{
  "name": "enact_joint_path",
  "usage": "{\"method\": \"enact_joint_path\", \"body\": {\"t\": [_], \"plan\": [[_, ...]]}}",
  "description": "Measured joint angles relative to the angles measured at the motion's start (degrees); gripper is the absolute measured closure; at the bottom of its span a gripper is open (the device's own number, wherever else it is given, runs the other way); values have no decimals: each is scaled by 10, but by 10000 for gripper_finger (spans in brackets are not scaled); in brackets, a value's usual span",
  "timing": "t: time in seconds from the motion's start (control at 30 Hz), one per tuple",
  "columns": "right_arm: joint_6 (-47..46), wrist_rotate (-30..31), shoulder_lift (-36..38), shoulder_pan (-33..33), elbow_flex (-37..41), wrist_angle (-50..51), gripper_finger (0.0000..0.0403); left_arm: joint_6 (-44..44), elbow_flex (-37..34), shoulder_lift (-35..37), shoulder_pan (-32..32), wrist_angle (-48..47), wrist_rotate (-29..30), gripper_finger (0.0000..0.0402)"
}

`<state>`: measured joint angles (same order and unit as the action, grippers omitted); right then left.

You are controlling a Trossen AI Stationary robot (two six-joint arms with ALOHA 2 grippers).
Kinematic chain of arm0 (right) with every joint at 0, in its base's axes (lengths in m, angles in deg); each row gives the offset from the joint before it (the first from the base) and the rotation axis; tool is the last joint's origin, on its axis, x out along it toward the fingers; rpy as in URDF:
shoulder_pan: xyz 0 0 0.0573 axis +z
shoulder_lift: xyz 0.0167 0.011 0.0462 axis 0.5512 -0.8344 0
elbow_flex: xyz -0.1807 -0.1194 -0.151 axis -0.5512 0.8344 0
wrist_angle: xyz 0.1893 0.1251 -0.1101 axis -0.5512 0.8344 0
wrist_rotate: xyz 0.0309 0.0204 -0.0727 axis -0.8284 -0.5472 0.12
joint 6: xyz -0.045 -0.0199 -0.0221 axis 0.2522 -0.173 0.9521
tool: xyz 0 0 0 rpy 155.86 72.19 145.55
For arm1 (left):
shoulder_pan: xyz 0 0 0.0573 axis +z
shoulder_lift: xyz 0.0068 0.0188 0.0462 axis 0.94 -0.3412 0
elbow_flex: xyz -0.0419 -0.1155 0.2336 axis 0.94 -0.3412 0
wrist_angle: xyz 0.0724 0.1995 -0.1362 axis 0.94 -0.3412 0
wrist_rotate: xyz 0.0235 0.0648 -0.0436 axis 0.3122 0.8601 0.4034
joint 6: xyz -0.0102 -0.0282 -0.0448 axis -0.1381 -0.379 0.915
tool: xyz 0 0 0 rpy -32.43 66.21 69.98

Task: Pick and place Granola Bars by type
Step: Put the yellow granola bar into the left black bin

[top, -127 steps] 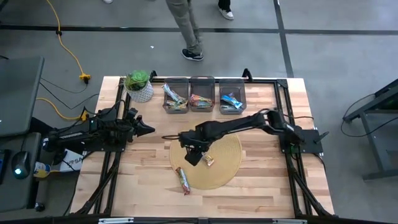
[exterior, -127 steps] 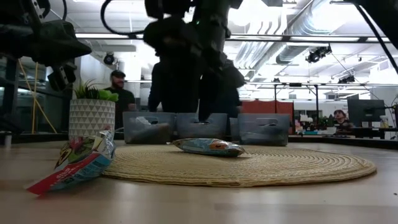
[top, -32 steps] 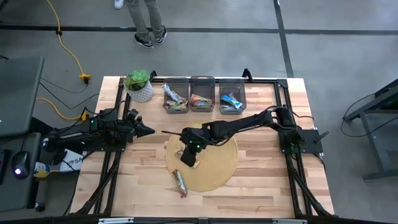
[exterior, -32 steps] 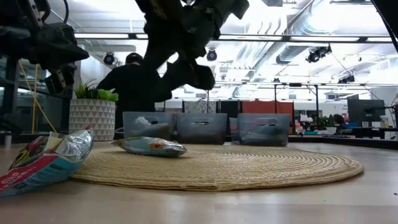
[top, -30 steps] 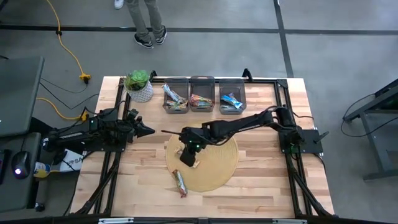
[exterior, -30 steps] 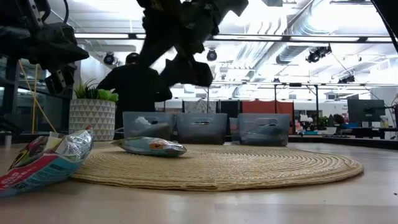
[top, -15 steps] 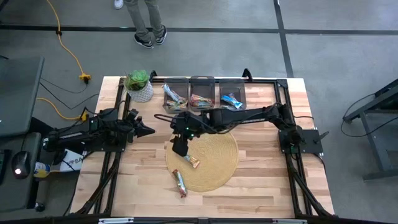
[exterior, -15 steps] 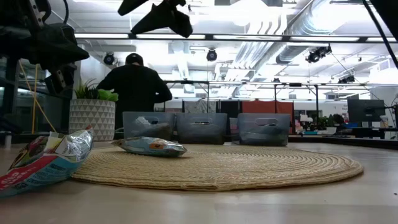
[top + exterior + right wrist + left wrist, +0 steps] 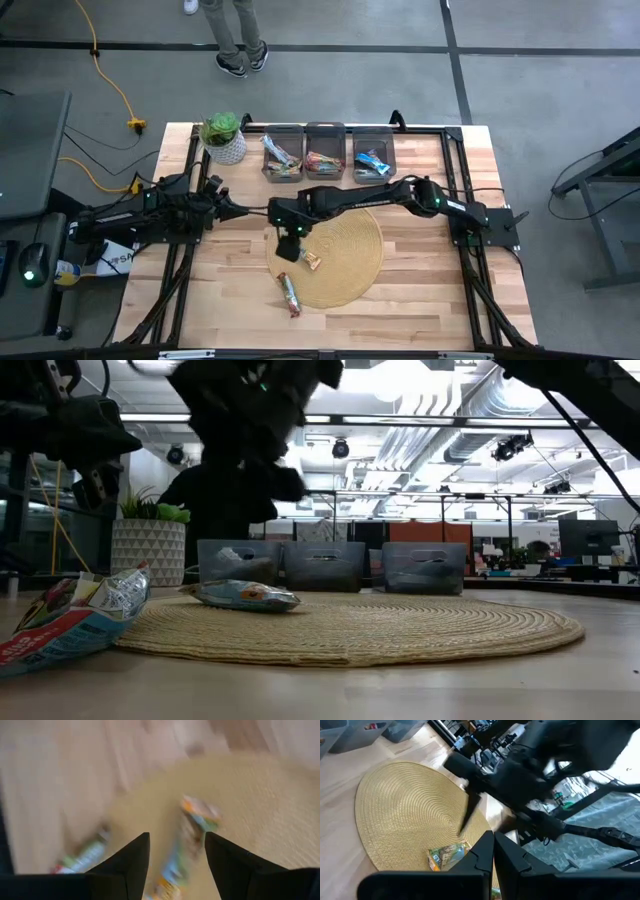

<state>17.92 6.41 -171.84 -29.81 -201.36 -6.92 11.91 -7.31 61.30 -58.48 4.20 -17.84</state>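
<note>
Granola Bars [image 9: 311,261] remain on the mat [image 9: 350,250] at frame centre; my right fingers [image 9: 172,852], spread and empty, should straddle one squarely before clenching.

Right pincer [image 9: 287,240] agape, empty, left pincer [image 9: 238,212] closed, waiting

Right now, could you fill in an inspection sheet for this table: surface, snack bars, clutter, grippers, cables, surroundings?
Surface: wooden table with a round woven mat.
Job's things: one granola bar on the mat, another at its edge; more lie in three grey bins.
Clutter: potted plant at a corner.
Grippers: right gripper open, empty, above the mat; left gripper shut, waiting at the side.
Cables: yellow cord on the floor.
Surroundings: a person's legs beyond the table.
</note>
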Motion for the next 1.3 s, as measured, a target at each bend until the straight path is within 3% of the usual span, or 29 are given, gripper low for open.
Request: {"method": "enact_joint_path", "body": {"t": [0.47,0.87,1.3], "plan": [[-76,0,2,-3,29,35,225,0,0,0,0,1,4,392],[-116,112,0,20,29,61,225,-5,0,0,0,1,5,392],[-153,84,-25,37,30,55,225,-5,0,0,0,0,5,392]]}}
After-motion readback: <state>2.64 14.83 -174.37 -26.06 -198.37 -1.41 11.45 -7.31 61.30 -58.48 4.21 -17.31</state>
